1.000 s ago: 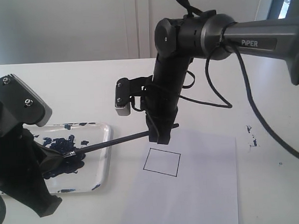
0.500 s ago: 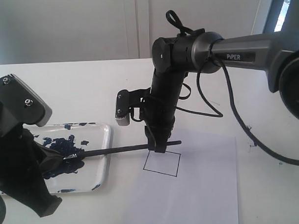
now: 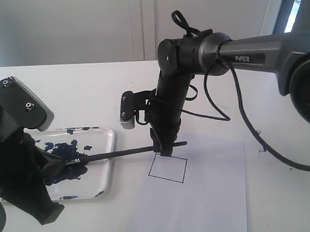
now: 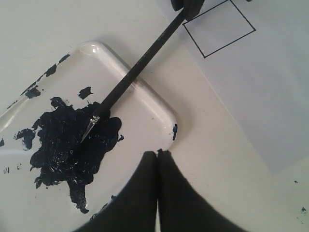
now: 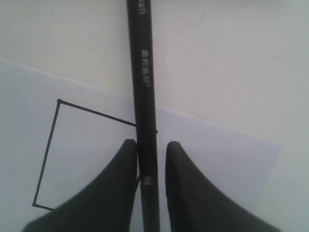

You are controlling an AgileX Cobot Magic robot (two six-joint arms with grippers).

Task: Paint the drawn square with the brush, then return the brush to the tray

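Observation:
The brush [image 3: 120, 153] slants from the tray [image 3: 111, 148] up to my right gripper [image 3: 165, 152]. Its silver ferrule and tip lie in the dark blue paint blob [image 4: 72, 145]. My right gripper [image 5: 150, 144] is part open around the black handle [image 5: 144, 72] near its tail end, just above the top edge of the drawn square [image 3: 168, 168]. The square [image 5: 87, 154] is thin black lines with a white inside. My left gripper [image 4: 158, 152] is shut on nothing and hovers over the tray's near rim [image 4: 164, 108].
The white paper sheet [image 3: 214, 195] lies right of the tray on the white table. Small dark paint specks [image 3: 260, 143] dot the table to the right of the sheet. My left arm [image 3: 19, 166] looms over the tray's left part.
My right gripper came down and toward the tray, lowering the brush's handle while its tip stayed in the paint. The left arm has not moved.

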